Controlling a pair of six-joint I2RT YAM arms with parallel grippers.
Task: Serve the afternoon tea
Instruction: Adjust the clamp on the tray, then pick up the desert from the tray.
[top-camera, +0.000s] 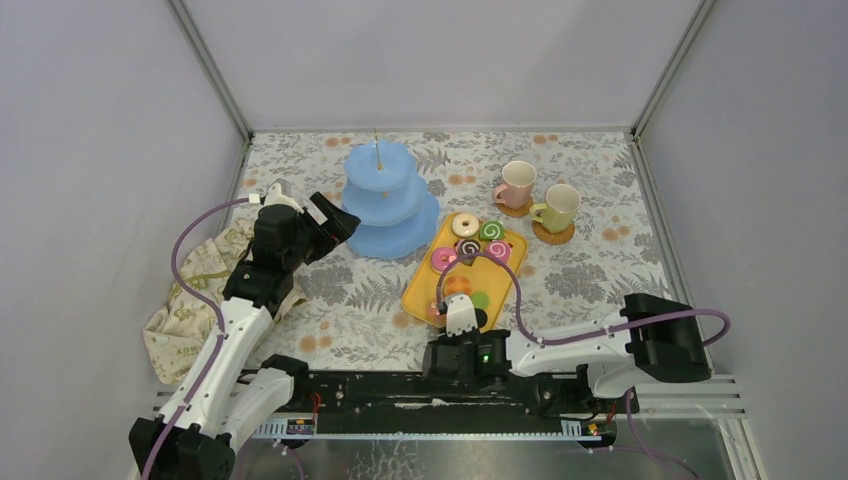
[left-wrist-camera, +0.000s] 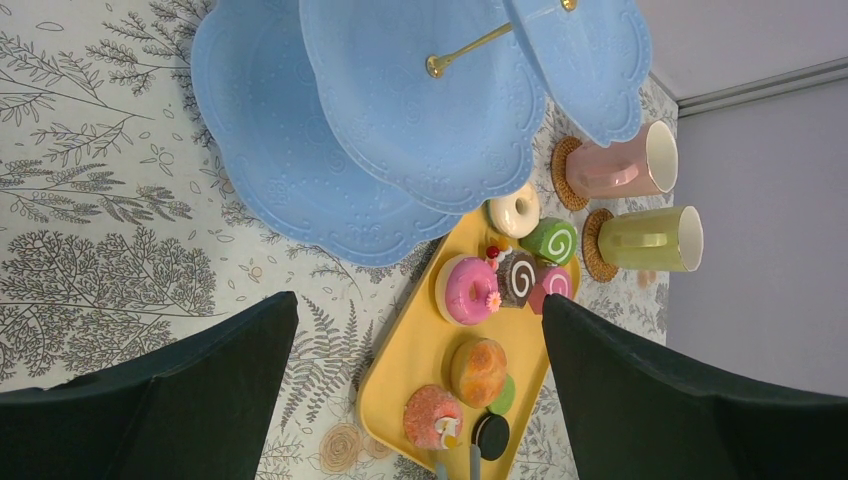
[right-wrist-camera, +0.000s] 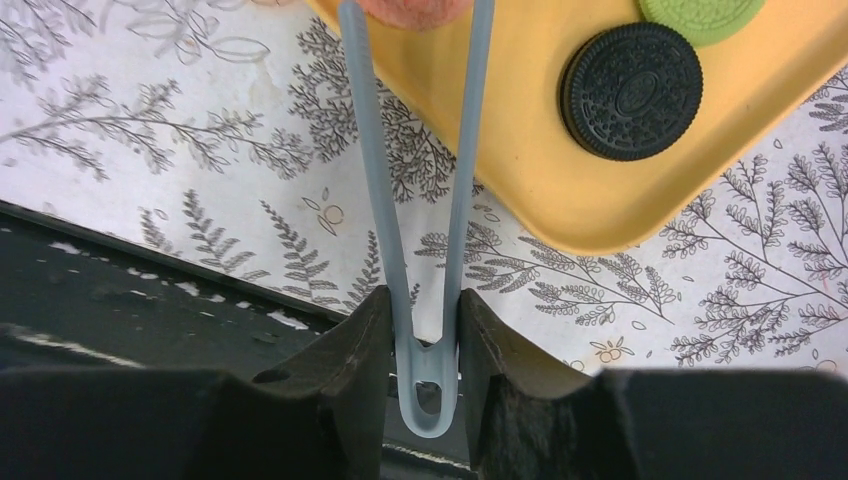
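Observation:
The light-blue three-tier stand (top-camera: 385, 195) stands at the back centre, its tiers bare in the left wrist view (left-wrist-camera: 400, 120). A pink mug (top-camera: 517, 184) and a pale green mug (top-camera: 560, 207) sit on coasters to its right. Toy pastries lie on the yellow tray (top-camera: 420, 290): a pink doughnut (left-wrist-camera: 470, 290), an orange bun (left-wrist-camera: 478, 368), a pink sprinkled pastry (left-wrist-camera: 432, 415), a black cookie (right-wrist-camera: 630, 90). My left gripper (top-camera: 335, 222) is open and empty beside the stand's left. My right gripper (right-wrist-camera: 425, 310) is shut on pale blue tongs (right-wrist-camera: 375, 180), whose tips straddle the pink sprinkled pastry (right-wrist-camera: 415, 10).
A beige cloth with green print (top-camera: 185, 310) lies crumpled at the left by the left arm. The table's black front rail (right-wrist-camera: 150, 300) runs just under the right gripper. Grey walls close in the back and sides.

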